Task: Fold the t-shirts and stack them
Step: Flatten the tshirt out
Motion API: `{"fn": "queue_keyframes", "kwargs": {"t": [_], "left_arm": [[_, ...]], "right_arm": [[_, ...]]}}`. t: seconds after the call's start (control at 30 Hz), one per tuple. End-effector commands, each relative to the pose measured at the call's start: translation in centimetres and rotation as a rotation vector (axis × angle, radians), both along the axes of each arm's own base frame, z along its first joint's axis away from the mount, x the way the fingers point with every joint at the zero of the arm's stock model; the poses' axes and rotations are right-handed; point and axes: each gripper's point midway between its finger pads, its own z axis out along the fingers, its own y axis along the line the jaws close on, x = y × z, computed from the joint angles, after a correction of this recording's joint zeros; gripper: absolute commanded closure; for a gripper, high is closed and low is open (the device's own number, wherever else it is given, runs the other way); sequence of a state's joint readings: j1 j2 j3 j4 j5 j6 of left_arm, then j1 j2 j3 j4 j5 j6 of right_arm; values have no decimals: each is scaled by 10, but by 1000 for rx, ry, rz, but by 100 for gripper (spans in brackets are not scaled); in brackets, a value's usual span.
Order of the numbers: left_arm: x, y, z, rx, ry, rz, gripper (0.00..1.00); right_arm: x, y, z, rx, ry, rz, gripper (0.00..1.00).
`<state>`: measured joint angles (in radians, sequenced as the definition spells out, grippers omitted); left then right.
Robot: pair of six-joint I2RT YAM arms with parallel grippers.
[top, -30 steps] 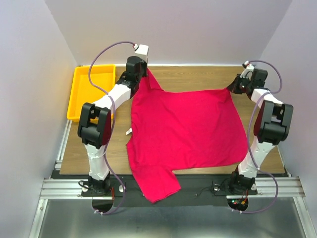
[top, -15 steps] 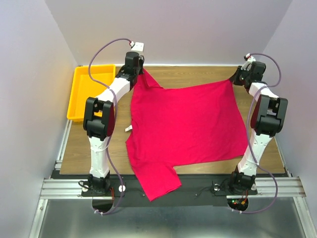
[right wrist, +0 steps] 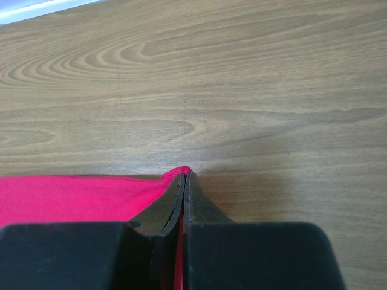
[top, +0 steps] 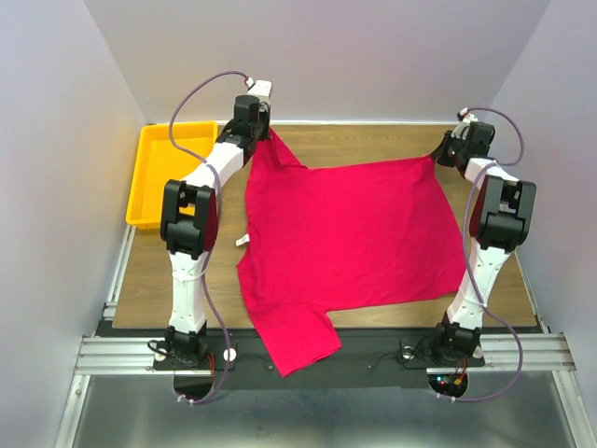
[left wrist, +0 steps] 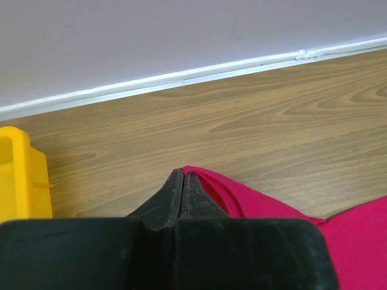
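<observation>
The black two-finger left gripper [left wrist: 181,176] and right gripper [right wrist: 184,176] each pinch a far corner of the plain crimson-red cloth t-shirt [top: 350,233]. It lies spread on the wooden table [top: 373,140], with one part overhanging the near edge. Judging by this, spreading is nearly done; every fold and the stacking remain. A yellow plastic tray [top: 173,173] sits far left.

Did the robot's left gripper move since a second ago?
Yes. The left gripper, shut on the t-shirt, moved a little toward the back wall, nearer the yellow tray's far edge.
</observation>
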<state>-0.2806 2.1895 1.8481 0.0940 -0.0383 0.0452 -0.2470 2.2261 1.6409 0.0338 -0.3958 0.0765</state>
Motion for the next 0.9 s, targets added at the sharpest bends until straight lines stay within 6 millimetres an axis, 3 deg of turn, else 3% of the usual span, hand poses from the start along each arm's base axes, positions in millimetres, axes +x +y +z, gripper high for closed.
{"fn": "queue_keyframes", "kwargs": {"t": [0.0, 0.13, 0.23, 0.27, 0.3, 0.33, 0.37, 0.4, 0.43, 0.47, 0.5, 0.53, 0.57, 0.6, 0.63, 0.67, 0.7, 0.73, 0.77, 0.87], "left_arm": [[6, -7, 51, -17, -115, -41, 100], [-4, -1, 50, 0, -109, -36, 100], [-10, 5, 64, -1, -126, -11, 100], [-18, 9, 85, -9, -157, -4, 100], [-24, 14, 97, -14, -175, 15, 100], [-39, 19, 147, -55, -275, 24, 100], [-53, 21, 147, -59, -279, 25, 100], [-65, 26, 164, -72, -318, 32, 100], [-79, 30, 181, -89, -357, 33, 100], [-109, 37, 215, -120, -437, 33, 100], [-126, 41, 231, -137, -480, 34, 100], [-162, 51, 280, -175, -597, 36, 100], [-177, 55, 277, -178, -605, 35, 100], [-193, 60, 290, -189, -645, 39, 100], [-227, 70, 324, -219, -732, 38, 100], [-242, 75, 333, -228, -763, 45, 100], [-272, 83, 361, -253, -837, 42, 100], [-287, 87, 374, -264, -872, 41, 100], [-304, 89, 392, -280, -917, 23, 100], [-366, 100, 448, -338, -1071, -23, 100]], "right_arm": [[8, -6, 51, -42, -127, -5, 99], [5, -1, 56, -35, -133, 20, 99], [2, 7, 63, -4, -144, 58, 100], [-1, 12, 67, 12, -150, 84, 100], [-8, 19, 84, 21, -176, 117, 99], [-17, 30, 95, 43, -198, 182, 99], [-24, 37, 106, 52, -215, 220, 100], [-37, 46, 146, 35, -287, 265, 99], [-53, 58, 151, 57, -291, 321, 100], [-65, 64, 172, 46, -328, 344, 99], [-76, 68, 188, 39, -357, 357, 99], [-99, 75, 232, 7, -437, 375, 99], [-111, 77, 249, 11, -444, 383, 100], [-120, 77, 264, 21, -435, 388, 99], [-135, 74, 301, 19, -482, 404, 99], [-145, 74, 318, 63, -484, 395, 99], [-161, 67, 342, 61, -517, 396, 99], [-166, 64, 358, 59, -534, 394, 99], [-186, 67, 397, 35, -586, 397, 99], [-233, 74, 462, -74, -692, 379, 99]]}}
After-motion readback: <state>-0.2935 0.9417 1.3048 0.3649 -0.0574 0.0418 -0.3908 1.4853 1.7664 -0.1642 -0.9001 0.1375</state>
